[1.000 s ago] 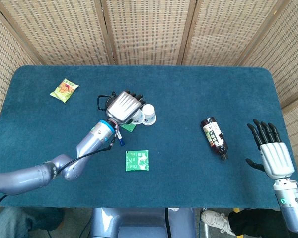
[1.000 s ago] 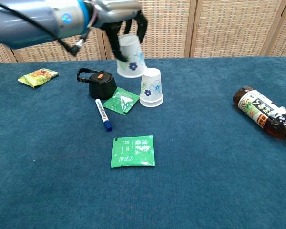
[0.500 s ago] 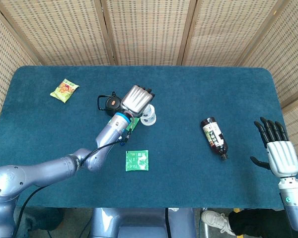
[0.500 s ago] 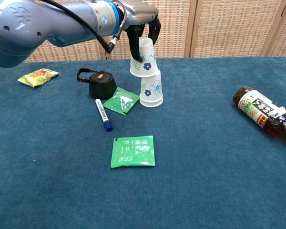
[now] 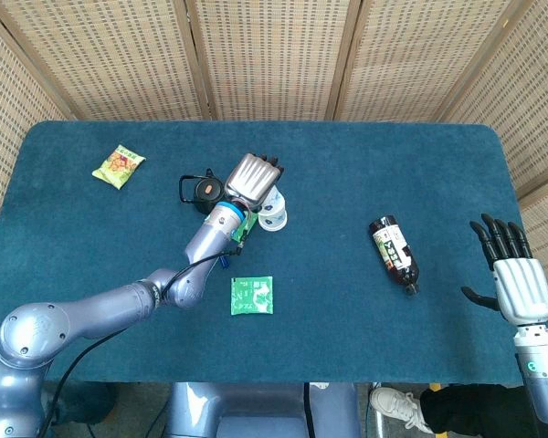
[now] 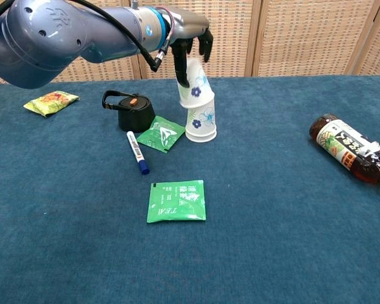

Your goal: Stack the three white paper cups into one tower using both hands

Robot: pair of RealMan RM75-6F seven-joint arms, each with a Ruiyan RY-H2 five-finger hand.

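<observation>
A white flowered paper cup [image 6: 201, 120] stands upside down on the blue table [image 6: 272, 240]. A second cup [image 6: 196, 85] sits tilted on top of it, its top blurred. My left hand [image 6: 193, 49] holds this upper cup, with the thumb along its left side and the fingers curled over its top right. In the head view the left hand [image 5: 254, 176] covers part of the upper cup. I cannot make out a separate third cup. My right hand [image 5: 516, 285] hovers open at the table's right front edge, far from the cups.
A black lid [image 6: 134, 113], a blue marker [image 6: 137, 152] and a green packet [image 6: 160, 133] lie just left of the cups. A green tea packet [image 6: 176, 201] lies in front. A brown bottle [image 6: 351, 149] lies at the right and a snack packet [image 6: 49, 101] at the far left.
My left hand carried the upper cup to the right and lowered it onto the standing cup, where it now leans. The right hand drew back slightly toward the table's edge.
</observation>
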